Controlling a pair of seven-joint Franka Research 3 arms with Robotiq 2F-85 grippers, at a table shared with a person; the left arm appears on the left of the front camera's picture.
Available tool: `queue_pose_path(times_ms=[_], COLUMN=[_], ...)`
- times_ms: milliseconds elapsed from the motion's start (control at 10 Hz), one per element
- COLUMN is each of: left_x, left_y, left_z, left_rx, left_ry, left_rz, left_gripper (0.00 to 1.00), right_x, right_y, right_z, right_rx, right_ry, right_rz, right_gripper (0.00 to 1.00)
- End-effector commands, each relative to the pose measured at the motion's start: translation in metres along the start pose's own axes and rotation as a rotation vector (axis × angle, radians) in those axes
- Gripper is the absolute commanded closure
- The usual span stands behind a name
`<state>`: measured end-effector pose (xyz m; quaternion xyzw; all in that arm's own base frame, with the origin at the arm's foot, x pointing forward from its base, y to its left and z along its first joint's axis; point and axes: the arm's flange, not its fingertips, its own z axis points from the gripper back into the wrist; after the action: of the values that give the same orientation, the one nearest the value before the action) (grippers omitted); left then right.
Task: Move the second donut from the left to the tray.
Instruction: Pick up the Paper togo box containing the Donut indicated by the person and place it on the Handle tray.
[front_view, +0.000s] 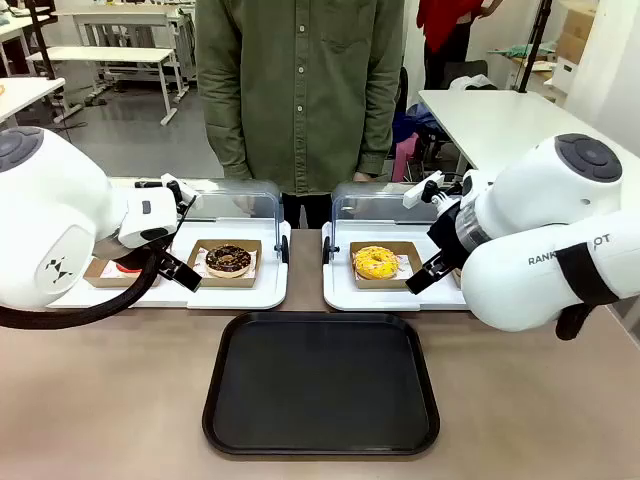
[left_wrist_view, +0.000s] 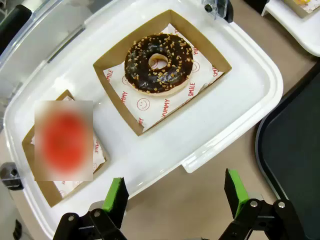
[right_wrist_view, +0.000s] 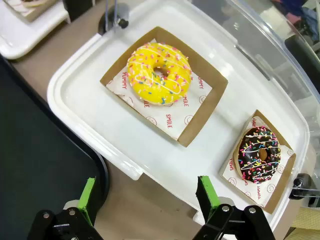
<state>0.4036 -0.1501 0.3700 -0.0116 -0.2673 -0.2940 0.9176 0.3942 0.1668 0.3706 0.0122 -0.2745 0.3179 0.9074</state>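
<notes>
chocolate donut (left_wrist_view: 159, 63) with pale sprinkles sits in its cardboard holder (left_wrist_view: 112, 85) on the left white display tray (left_wrist_view: 230, 100). left pincer (left_wrist_view: 175, 192) hovers over that tray's near edge, jaws wide apart, holding nothing. right pincer (right_wrist_view: 146, 192) is likewise open near the yellow donut (right_wrist_view: 159, 74). black tray (front_view: 320, 385) lies on the tabletop (front_view: 100, 400), just in front of both display trays.

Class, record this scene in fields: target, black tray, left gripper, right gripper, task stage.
target: chocolate-glazed donut, in its cardboard holder on a white display tray
black tray: near side of the table, no donut on it
left gripper: open, short of that donut, holding nothing
right gripper: open, near the yellow donut, holding nothing
task stage: donut not yet picked up
</notes>
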Motion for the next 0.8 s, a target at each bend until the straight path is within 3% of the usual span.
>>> queue_pose_path(times_ms=[0, 700], left_x=[0.0001, 0.0001], left_y=[0.0, 0.0], left_z=[0.0001, 0.0001], left_rx=[0.0, 0.0], left_ry=[0.0, 0.0], left_rz=[0.0, 0.0], left_gripper=[0.0, 0.0], right_x=[0.0, 0.0], right_y=[0.0, 0.0], right_z=[0.0, 0.0], right_rx=[0.0, 0.0], right_ry=[0.0, 0.0], right_rz=[0.0, 0.0], right_gripper=[0.0, 0.0])
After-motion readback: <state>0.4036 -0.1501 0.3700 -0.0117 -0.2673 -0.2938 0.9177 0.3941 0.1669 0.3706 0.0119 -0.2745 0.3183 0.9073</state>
